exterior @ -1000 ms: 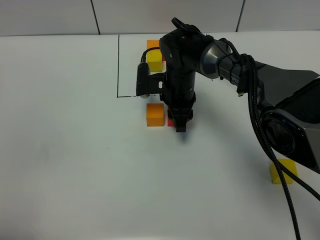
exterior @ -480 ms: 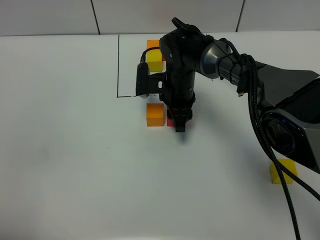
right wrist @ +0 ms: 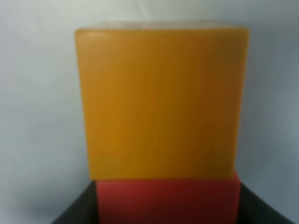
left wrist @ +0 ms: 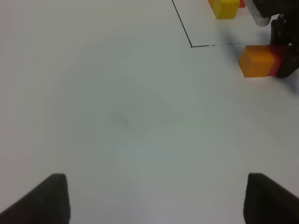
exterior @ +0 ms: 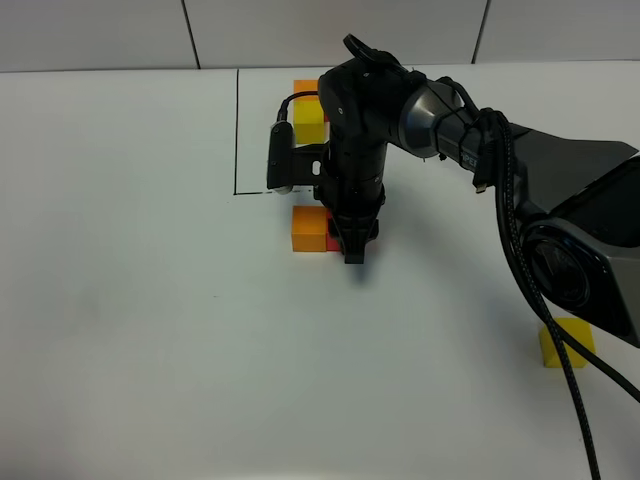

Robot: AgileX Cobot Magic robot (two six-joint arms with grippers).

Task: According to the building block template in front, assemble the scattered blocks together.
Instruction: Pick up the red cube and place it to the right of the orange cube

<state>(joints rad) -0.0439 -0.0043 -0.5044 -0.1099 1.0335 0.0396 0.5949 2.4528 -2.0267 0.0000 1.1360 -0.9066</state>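
Observation:
My right gripper [exterior: 352, 244] reaches across to the table's middle and is shut on the red cube [exterior: 333, 240]. It holds the cube on the table against the right side of the loose orange cube [exterior: 309, 228]. The right wrist view shows the orange cube [right wrist: 161, 100] touching the red cube [right wrist: 168, 200], which sits between dark fingers. The loose yellow cube [exterior: 566, 343] lies far right. The template's yellow cube [exterior: 308, 120] and orange cube [exterior: 305, 87] stand behind the arm inside the black frame [exterior: 237, 130]; its red cube is mostly hidden. My left gripper [left wrist: 159, 198] is open and empty.
The right arm's black body and cable [exterior: 520, 250] stretch from the right edge to the middle. In the left wrist view, the frame's corner [left wrist: 191, 45], the orange cube [left wrist: 256, 60] and the template's yellow cube [left wrist: 225, 8] lie far ahead over bare white table [left wrist: 117, 116].
My right gripper has moved left with the red cube, closing the gap until the red cube touches the orange cube. The yellow cube has not moved.

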